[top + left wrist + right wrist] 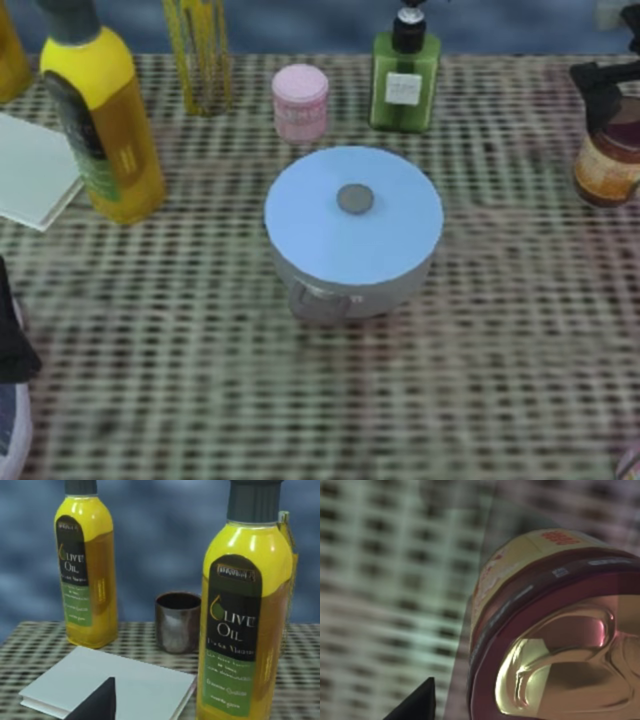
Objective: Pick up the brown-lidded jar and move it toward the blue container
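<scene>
- Jar [606, 165] sits well right of the pot [353, 232], close to the bench's right edge, with the right tool [612, 85] directly over its lid, seemingly lined up for a grasp.
- Whether that tool is open or closed on the jar, I cannot tell; the right wrist view shows the jar [545, 630] in the lower right of the frame.
- Bare bench [520, 300] between jar and pot leaves room to carry the jar leftward.
- Left tool is parked far left of the pot, partly in view.
</scene>
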Available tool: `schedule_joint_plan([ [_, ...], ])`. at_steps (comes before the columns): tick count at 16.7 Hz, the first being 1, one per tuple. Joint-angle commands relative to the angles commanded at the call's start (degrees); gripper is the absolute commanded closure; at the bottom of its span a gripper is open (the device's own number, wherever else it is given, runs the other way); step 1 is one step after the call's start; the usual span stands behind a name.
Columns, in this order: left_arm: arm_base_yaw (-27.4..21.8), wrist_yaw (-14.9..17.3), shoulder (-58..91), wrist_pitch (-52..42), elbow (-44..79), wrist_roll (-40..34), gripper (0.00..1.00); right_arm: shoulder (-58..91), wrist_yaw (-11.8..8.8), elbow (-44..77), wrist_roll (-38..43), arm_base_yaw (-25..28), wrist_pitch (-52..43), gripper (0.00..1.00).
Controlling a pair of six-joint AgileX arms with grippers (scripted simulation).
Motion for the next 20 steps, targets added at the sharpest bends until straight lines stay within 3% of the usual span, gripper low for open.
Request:
schedule_joint_plan([
  [15, 0.00, 0.00, 0.00, 0.00, 0.00, 0.00, 0.00, 0.73, 0.03, -9.94, 0.17, 0.16, 10.67, 0.00],
  [20, 0.00, 0.00, 0.00, 0.00, 0.00, 0.00, 0.00, 0.73, 0.03, -9.94, 0.17, 0.16, 10.67, 0.38],
])
